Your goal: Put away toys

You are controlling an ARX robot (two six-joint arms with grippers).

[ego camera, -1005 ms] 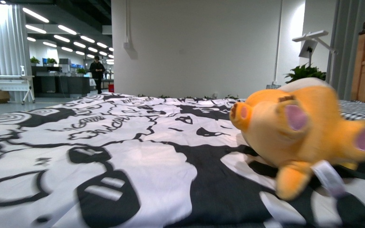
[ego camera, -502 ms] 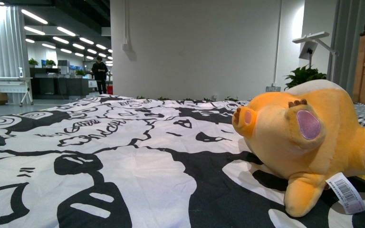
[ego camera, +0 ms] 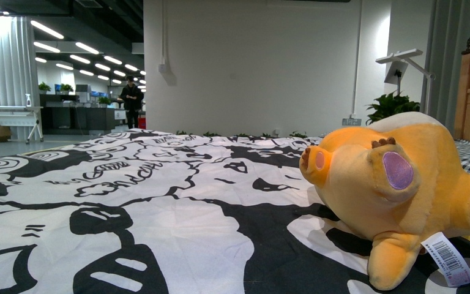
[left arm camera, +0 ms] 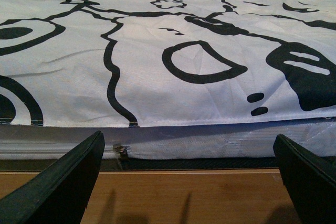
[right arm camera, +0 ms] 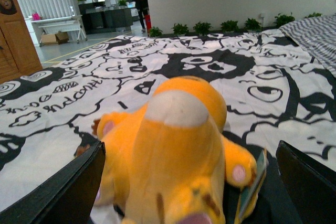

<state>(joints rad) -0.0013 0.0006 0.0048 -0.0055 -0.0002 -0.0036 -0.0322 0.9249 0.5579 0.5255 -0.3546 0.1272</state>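
Orange-yellow plush animal with pinkish patches and dark markings (ego camera: 367,190): it lies on the black-and-white patterned bed cover (ego camera: 177,220), to the robot's right. Its underside touches the cloth and nothing holds it.

**Handling.** Judged light, soft and compressible. The pile fabric should give good friction, so slip is unlikely. It is not fragile. The body will deform under pressure, so a shallow pinch may only gather fabric.

**Where to grip.** Take the thick rounded torso across its narrower width. Avoid the short limb (ego camera: 391,263) and the white fabric tag with barcode (ego camera: 447,260), since either would let the toy dangle and swing.

**Orientation.** In the front view the long axis runs across the bed, left to right, and the right edge of the frame cuts off the far end. A rounded stub with a pinkish tip (ego camera: 313,160) points toward the robot's left. A cream patch (right arm camera: 176,109) faces upward. Which end is the head cannot be told.

**Fingers.** The right fingers (right arm camera: 58,192) are spread wide, with the toy between them and no contact visible. The left fingers (left arm camera: 58,187) are also spread wide and hold nothing. They face the bed's edge above the wooden frame (left arm camera: 184,198).
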